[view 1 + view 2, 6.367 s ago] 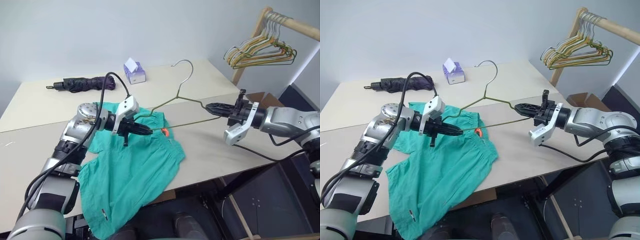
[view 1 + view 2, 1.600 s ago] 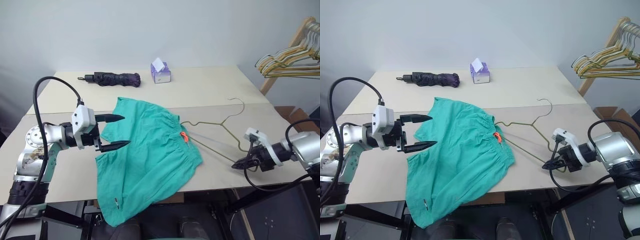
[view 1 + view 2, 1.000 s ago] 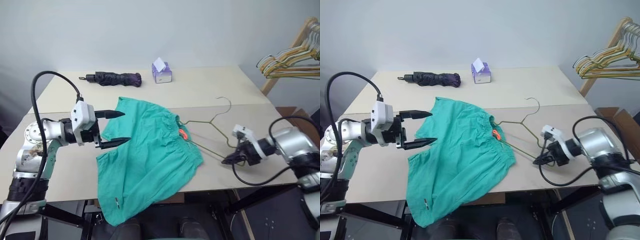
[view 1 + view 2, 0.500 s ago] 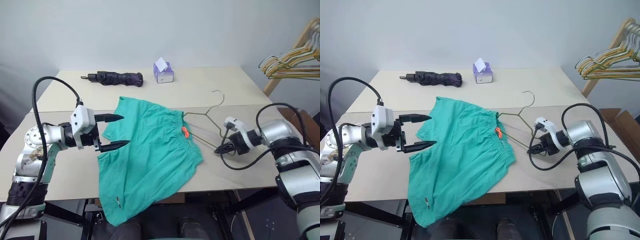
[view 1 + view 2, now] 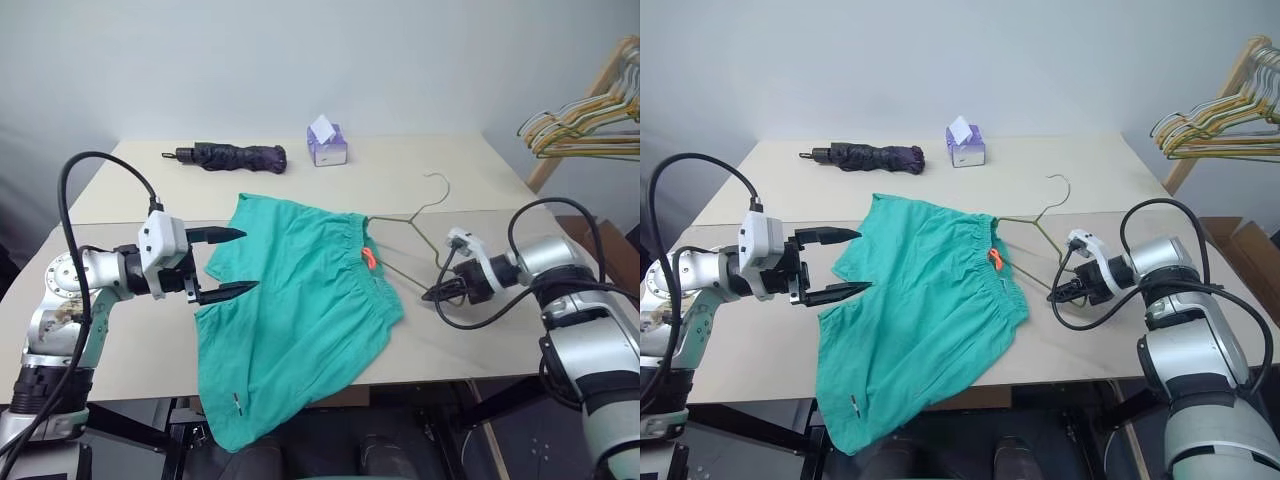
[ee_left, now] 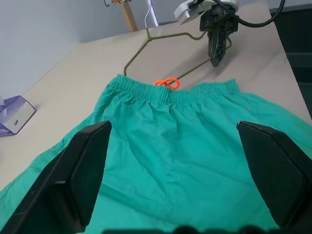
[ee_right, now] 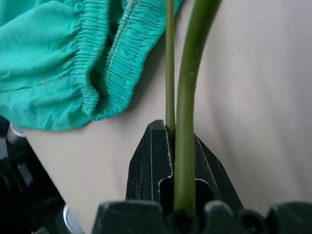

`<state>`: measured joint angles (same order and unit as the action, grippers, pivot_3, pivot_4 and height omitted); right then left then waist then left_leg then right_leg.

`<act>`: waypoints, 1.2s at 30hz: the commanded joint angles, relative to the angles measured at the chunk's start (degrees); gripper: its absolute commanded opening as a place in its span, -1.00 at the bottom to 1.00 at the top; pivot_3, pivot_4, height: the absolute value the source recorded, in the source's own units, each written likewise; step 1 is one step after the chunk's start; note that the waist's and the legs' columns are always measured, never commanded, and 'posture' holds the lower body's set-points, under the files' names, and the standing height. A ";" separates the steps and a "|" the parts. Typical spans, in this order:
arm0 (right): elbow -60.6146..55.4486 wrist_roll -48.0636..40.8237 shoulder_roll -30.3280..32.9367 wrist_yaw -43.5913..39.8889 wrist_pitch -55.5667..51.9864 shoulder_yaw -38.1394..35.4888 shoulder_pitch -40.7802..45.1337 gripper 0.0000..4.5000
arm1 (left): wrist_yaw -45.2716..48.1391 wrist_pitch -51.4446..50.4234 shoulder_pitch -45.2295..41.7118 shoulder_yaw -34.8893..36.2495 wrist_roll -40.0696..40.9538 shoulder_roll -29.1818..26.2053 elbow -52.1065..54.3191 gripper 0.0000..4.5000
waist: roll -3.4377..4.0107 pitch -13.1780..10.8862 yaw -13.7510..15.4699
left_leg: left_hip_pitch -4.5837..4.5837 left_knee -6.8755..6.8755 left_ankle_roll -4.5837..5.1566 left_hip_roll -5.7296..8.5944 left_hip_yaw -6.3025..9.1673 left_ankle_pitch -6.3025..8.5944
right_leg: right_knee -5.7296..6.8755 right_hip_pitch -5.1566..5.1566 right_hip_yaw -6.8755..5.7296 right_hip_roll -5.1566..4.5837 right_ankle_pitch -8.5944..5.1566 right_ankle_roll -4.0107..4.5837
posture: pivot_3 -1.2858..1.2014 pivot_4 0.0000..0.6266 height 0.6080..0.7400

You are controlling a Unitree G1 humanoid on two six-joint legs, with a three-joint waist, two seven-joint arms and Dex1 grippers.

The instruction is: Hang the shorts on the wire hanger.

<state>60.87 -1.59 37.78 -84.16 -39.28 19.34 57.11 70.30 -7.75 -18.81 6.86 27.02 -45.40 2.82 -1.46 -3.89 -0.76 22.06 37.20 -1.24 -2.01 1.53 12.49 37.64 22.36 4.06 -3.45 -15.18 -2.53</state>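
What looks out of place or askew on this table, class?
The teal-green fabric shorts lie askew, one leg drooping over the beige table's front edge. The thin olive wire hanger reaches under their waistband, clamped in the right gripper.

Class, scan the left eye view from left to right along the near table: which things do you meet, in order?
left gripper → shorts → wire hanger → right gripper

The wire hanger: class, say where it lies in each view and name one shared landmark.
Left eye: wire hanger, right of centre.
Right eye: centre-right.
Left wrist: top centre.
Right wrist: two wires up the middle.
Landmark: the shorts' waistband, beside the hanger.
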 commanded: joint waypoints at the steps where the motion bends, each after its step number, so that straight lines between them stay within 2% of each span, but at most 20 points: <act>1: -0.48 -0.52 -0.59 4.16 -0.27 -4.05 1.98 -1.00 | -0.05 1.11 -0.98 0.68 -0.30 -0.43 0.99 0.98 | 0.00 0.00 0.00 | 0.00 0.00 0.00 0.00 0.00 0.00 | 0.01 0.00 0.00 0.00 0.00 0.00 | 0.11 -0.98 1.00; 4: -4.04 -0.94 -0.25 4.53 -0.90 -5.47 1.43 -1.00 | 0.05 1.17 -1.26 0.52 -0.38 -0.39 0.76 0.98 | 0.00 0.00 -0.08 | 0.00 0.00 0.00 0.00 0.00 0.00 | 0.02 0.01 0.00 0.00 0.00 0.01 | 0.10 -0.98 1.00; 7: -12.57 -0.76 1.08 7.34 -0.05 -6.84 -1.66 -1.00 | 0.19 1.26 -1.58 0.39 -0.51 -0.40 0.40 0.98 | 0.00 0.00 -0.07 | 0.01 -0.01 0.00 0.00 0.00 0.00 | 0.02 0.03 0.01 0.00 0.00 0.01 | 0.10 -0.98 1.00; 14: -45.63 1.71 4.44 19.97 2.99 -10.26 -12.39 -1.00 | 1.24 3.30 -5.78 0.68 -1.93 -1.40 -4.43 0.98 | 0.00 0.00 0.01 | 0.07 -0.01 0.00 -0.01 0.01 0.00 | 0.04 0.10 -0.01 0.00 0.00 0.00 | 0.06 -1.00 1.00; 21: -72.01 3.00 6.23 21.91 3.14 -5.85 -20.49 -1.00 | 4.74 7.03 -16.54 2.34 -3.73 -6.46 -15.83 0.98 | 0.00 0.01 -1.14 | 0.28 0.00 -0.01 -0.02 0.00 0.00 | 0.06 0.36 -0.01 0.03 0.00 -0.01 | 0.02 -1.00 1.00; 27: -78.04 4.37 7.28 20.95 1.97 -0.55 -20.66 -1.00 | 13.17 7.64 -23.95 -1.03 -3.42 -6.47 -20.60 0.98 | -0.02 0.02 -1.72 | 0.28 0.03 -0.01 -0.02 0.00 -0.01 | 0.09 0.33 -0.04 0.02 -0.02 -0.03 | 0.02 -1.00 1.00; 36: -77.27 3.43 7.44 18.17 0.09 2.73 -16.36 -1.00 | 22.17 23.17 -30.84 -12.73 -13.76 -0.50 -32.90 0.98 | -0.02 0.02 -1.87 | 0.33 0.06 0.00 -0.02 0.02 -0.01 | 0.10 0.36 -0.05 0.04 -0.01 -0.01 | 0.00 -1.00 1.00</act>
<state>-15.51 2.06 44.60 -65.37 -38.82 22.35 39.16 91.41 10.84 -46.78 -4.79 15.38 -45.83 -27.63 -1.49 -3.87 -2.63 22.41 37.26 -1.24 -2.03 1.54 12.48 37.74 22.75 4.02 -3.40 -15.18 -2.54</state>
